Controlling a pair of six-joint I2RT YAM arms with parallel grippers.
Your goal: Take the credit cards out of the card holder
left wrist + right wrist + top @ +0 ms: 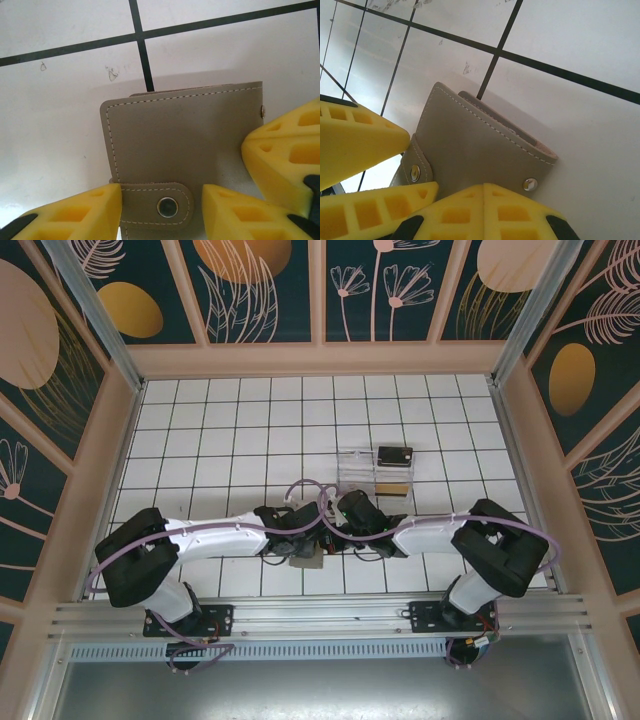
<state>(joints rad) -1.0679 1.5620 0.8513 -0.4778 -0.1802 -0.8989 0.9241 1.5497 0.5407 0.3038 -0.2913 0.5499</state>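
Lying closed near the table front edge, btw. both arms, the card holder has its strap snapped. The right gripper pinches its edge; the left gripper straddles the strap, half-open. Step: unsnapping, I think. Next: grip strap, pull w/o tearing holder free.

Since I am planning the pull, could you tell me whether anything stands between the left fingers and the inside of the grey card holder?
Yes: the flat grey stitched leather card holder lies closed, and its strap tab with the metal snap, sitting between the left fingers, looks fastened over the cover.
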